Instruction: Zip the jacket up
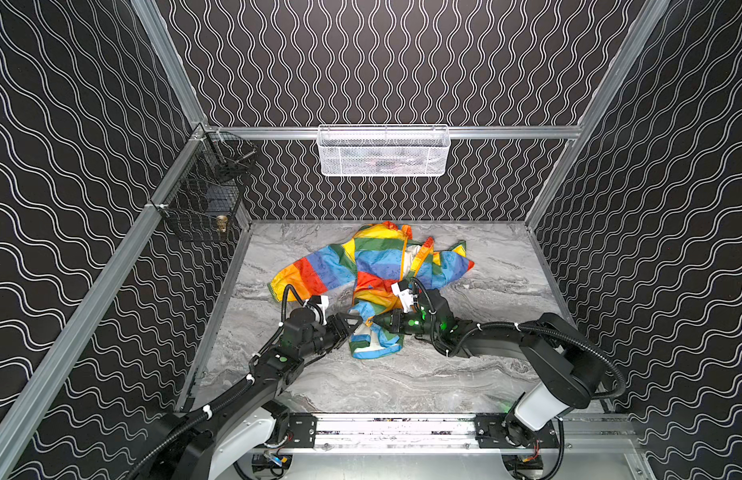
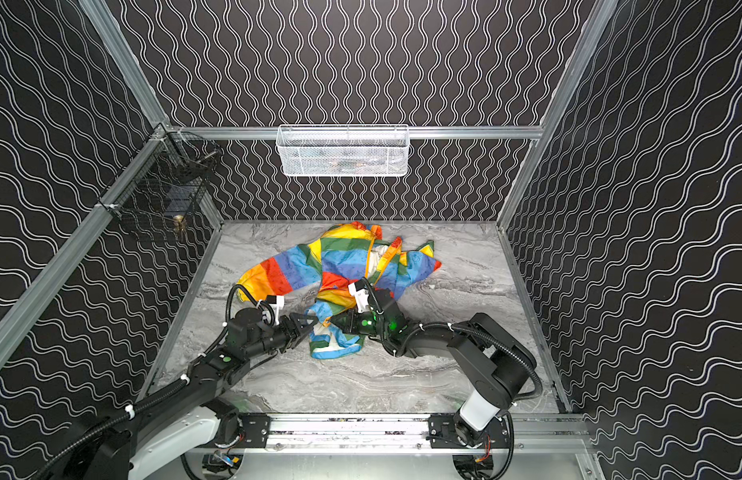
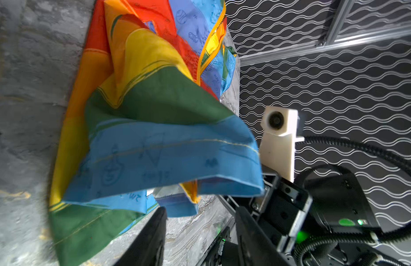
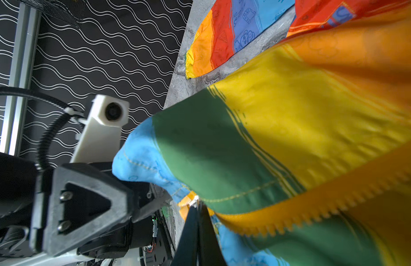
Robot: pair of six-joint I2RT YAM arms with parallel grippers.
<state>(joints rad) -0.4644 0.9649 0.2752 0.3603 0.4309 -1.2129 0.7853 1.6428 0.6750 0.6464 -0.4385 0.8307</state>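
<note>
- While lying crumpled on the grey marble table (image 1: 402, 382), the jacket (image 1: 373, 266) is showing rainbow stripes, white lining and an orange zipper (image 4: 315, 214), with its front standing open.
- The right gripper (image 1: 375, 321) is pinching the jacket's lower edge beside the zipper.
- The left gripper (image 1: 354, 322) is facing it with jaws apart, grasping nothing.
- Bare table is lying in front and at both sides; the jacket's far end is lying near the back wall (image 1: 382, 199).

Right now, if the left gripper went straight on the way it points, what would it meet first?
Most likely the raised blue hem of the thin rainbow-striped jacket, just ahead of the open left gripper; the right gripper, shut on the jacket's edge, sits close behind.
</note>
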